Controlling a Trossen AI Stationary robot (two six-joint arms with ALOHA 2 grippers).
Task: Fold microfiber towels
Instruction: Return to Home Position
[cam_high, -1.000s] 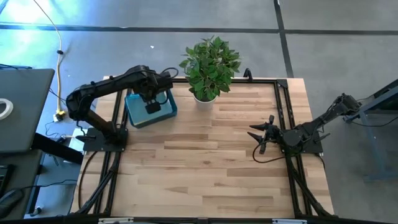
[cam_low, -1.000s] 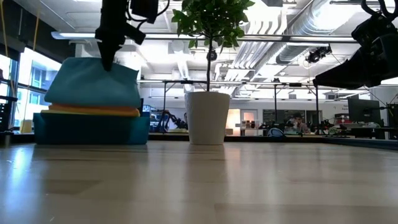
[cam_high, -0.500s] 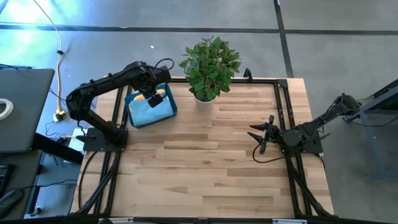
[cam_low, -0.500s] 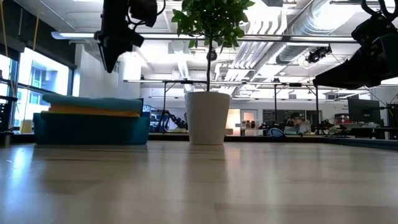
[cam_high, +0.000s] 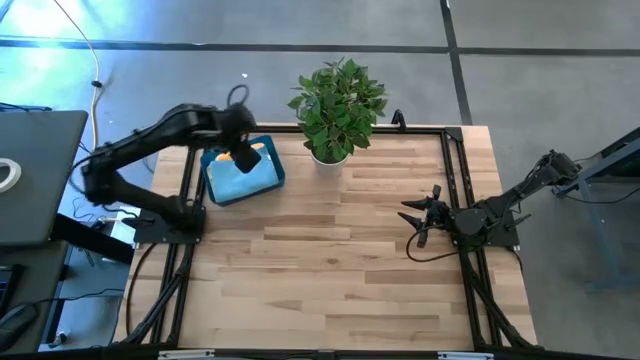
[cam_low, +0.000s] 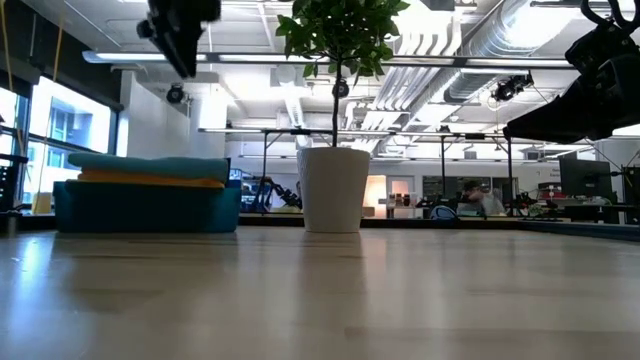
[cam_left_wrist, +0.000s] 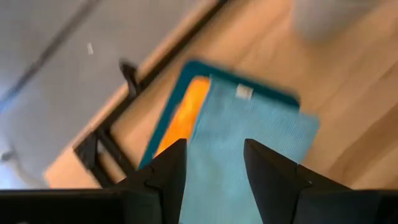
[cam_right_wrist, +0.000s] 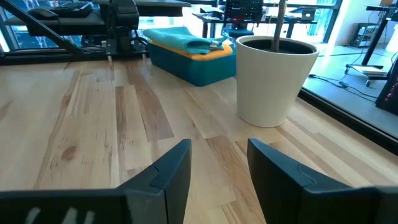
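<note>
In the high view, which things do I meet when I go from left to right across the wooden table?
Blue tray holding the stacked towels → potted plant → right tool, open above the table. The left tool overlaps the tray in this picture, so it has no clear place in the order.

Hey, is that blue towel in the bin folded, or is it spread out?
Folded. The blue towel lies as a neat flat rectangle stacked on the orange towel in the blue bin.

Left gripper aloft, jaws apart.
</note>
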